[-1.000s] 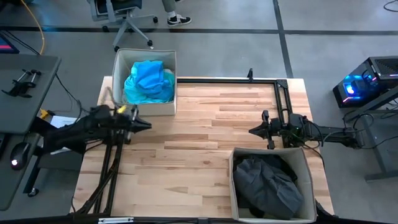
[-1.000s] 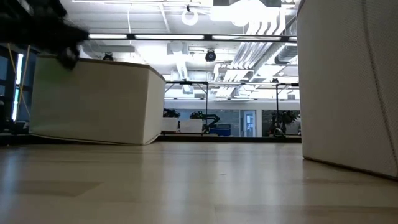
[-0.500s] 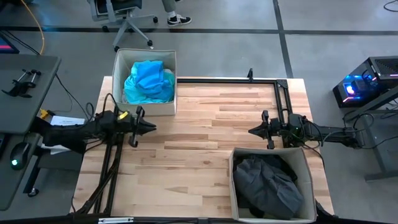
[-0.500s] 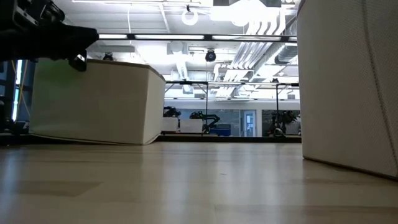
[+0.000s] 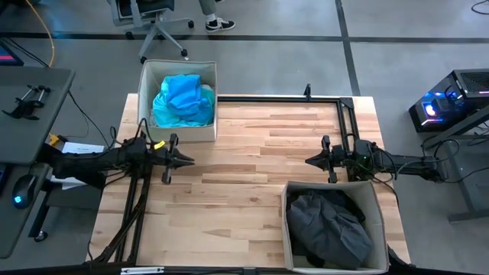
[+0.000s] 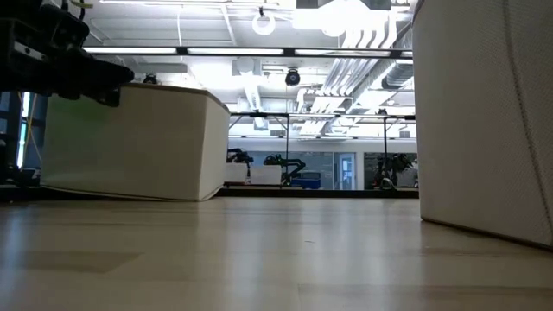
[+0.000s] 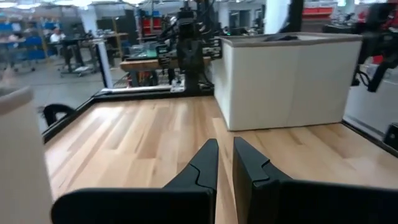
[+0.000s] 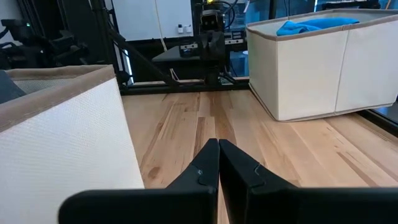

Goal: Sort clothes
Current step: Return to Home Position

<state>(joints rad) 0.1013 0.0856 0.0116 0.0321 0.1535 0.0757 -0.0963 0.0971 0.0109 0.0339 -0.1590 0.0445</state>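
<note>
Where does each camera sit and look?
High: overhead, looking down at the table; left arm and right arm show.
Low: tabletop level, facing the room; left arm upper left.
Left wrist: over the left gripper, facing the bin by the right arm.
Right wrist: over the right gripper, facing the blue clothes.
Shared: high and right wrist both show the blue clothes.

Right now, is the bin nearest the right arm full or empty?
Full. In the high view, dark grey clothes lie heaped in the bin, hiding its whole floor.
</note>
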